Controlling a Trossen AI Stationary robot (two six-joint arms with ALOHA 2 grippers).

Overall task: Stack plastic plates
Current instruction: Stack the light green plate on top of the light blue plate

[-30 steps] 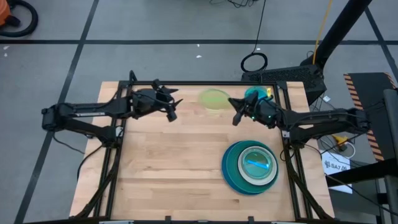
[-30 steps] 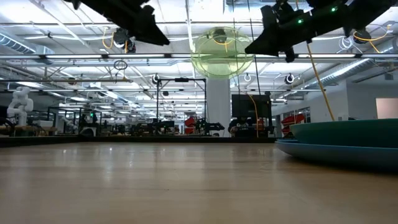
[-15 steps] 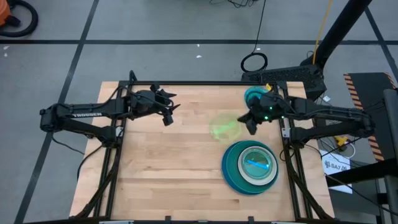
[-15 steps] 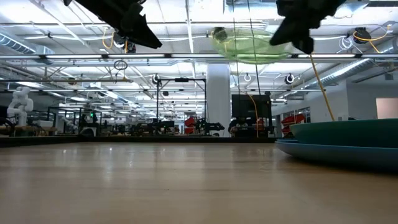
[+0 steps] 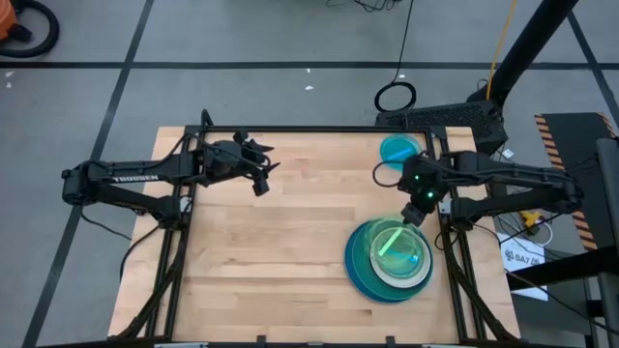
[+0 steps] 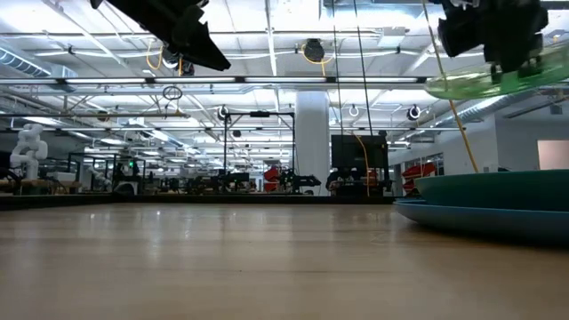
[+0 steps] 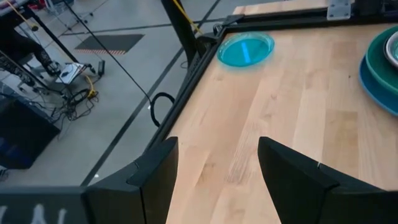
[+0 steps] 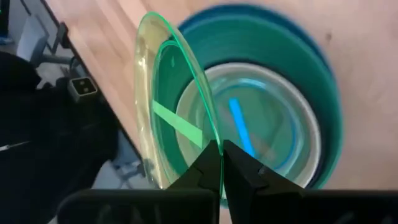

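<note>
My right gripper [image 5: 414, 211] is shut on a translucent lime green plate [image 5: 392, 244], which hangs over the stack at the table's near right. The stack has a large blue plate [image 5: 354, 278] at the bottom, a teal plate [image 5: 362, 249] on it, then a white plate [image 8: 298, 106] with a translucent cyan plate [image 8: 261, 124] inside. A second cyan plate [image 5: 398, 148] lies flat at the far right of the table. My left gripper [image 5: 263, 180] hovers open over the far left part of the table, holding nothing. My right gripper pinches the lime green plate's rim [image 8: 210, 138] between its two fingers, on the plate's far right side. The fingers slant down from the far right. The plate juts out from the fingers nearly level [image 6: 498, 82], lifted clear above the stack.
The table is a wooden board [image 5: 280, 251] in a black frame, bare across its left and middle. The stack [image 6: 493, 203] rises at the near right. Beyond the far edge is grey floor with a coiled cable [image 5: 395, 97].
My right gripper has swung from the far middle of the table toward the near right, turning its wrist and tipping downward. The lime green plate has gone with it, from standing upright to lying nearly level over the stack.
</note>
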